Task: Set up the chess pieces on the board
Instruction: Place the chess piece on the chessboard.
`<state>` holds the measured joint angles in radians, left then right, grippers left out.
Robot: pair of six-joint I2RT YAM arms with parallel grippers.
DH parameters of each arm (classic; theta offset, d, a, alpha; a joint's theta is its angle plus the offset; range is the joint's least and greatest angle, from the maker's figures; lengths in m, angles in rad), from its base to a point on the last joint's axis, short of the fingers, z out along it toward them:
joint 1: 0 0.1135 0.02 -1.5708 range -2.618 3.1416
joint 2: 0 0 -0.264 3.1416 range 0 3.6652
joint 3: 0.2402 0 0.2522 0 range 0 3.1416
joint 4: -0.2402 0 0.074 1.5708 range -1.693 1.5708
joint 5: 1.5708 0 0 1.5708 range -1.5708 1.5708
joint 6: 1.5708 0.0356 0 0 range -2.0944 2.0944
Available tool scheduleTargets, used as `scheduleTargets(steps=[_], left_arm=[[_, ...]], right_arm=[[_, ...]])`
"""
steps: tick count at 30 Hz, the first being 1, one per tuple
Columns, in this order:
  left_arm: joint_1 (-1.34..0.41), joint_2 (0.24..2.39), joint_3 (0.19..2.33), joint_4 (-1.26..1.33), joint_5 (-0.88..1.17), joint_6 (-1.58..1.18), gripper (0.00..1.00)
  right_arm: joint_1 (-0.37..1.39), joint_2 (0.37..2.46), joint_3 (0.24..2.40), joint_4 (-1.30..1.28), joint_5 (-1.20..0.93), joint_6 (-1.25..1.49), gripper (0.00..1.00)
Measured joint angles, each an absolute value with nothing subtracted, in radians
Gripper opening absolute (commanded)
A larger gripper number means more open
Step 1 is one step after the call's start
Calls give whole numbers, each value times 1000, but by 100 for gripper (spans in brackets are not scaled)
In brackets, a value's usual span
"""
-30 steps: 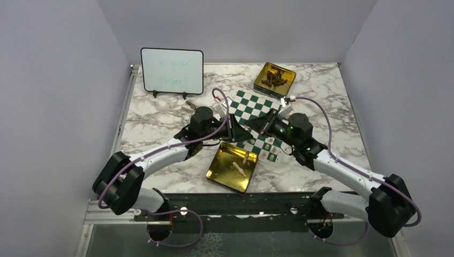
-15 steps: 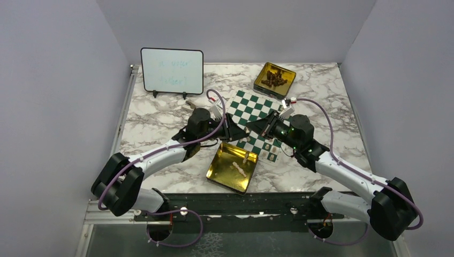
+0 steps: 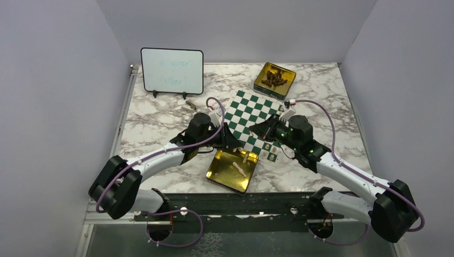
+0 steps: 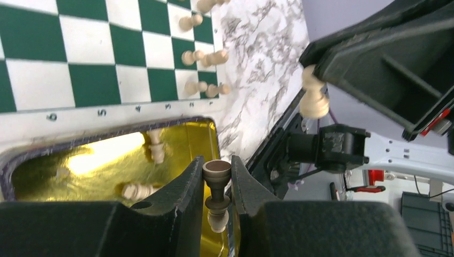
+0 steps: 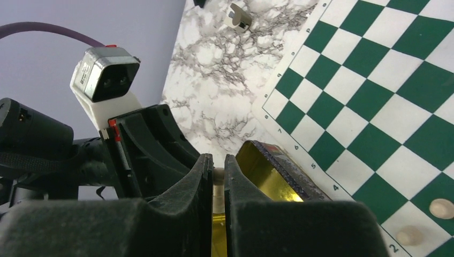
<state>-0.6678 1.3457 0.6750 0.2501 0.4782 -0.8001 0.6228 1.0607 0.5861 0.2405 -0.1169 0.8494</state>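
1. In the left wrist view, the left claw (image 4: 217, 165) sat at bottom centre, narrow, its jaws pinched on a cream piece (image 4: 217, 187) held between the two fingers; the near gold tin (image 4: 182, 139) lay just behind it.
2. In the right wrist view, the right claw (image 5: 216, 160) stood at bottom centre, almost closed; the left wrist view showed it at upper right, gripping a pale pawn (image 4: 314, 96) that hung from its tip.
3. From above, we saw both claws mid-frame, tips facing and near each other, at the near edge of the board (image 3: 249, 110), by that tin.
4. The board filled the upper left of the left wrist view; a few set pieces (image 4: 203, 56) stood on squares along its right edge; loose pieces (image 4: 136, 190) lay in the near gold tin.
5. On the marble table (image 3: 155, 115), the whiteboard (image 3: 172, 71) stood at upper left; the far gold tin (image 3: 274, 79), holding dark pieces, sat beyond the board.
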Motion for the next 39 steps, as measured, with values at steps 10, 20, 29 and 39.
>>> scheduleTargets(steps=[10, 20, 29, 39], left_arm=[[-667, 1344, 646, 102, 478, -736, 21], [-668, 1436, 665, -25, 435, -673, 33], [-669, 1479, 697, -70, 414, -657, 49], [-670, 1343, 772, 26, 443, -675, 61]], right_arm=[[623, 1049, 586, 193, -116, 809, 11], [623, 1049, 577, 192, -117, 809, 11], [623, 1049, 576, 189, -117, 803, 11], [623, 1108, 575, 250, -147, 866, 11]])
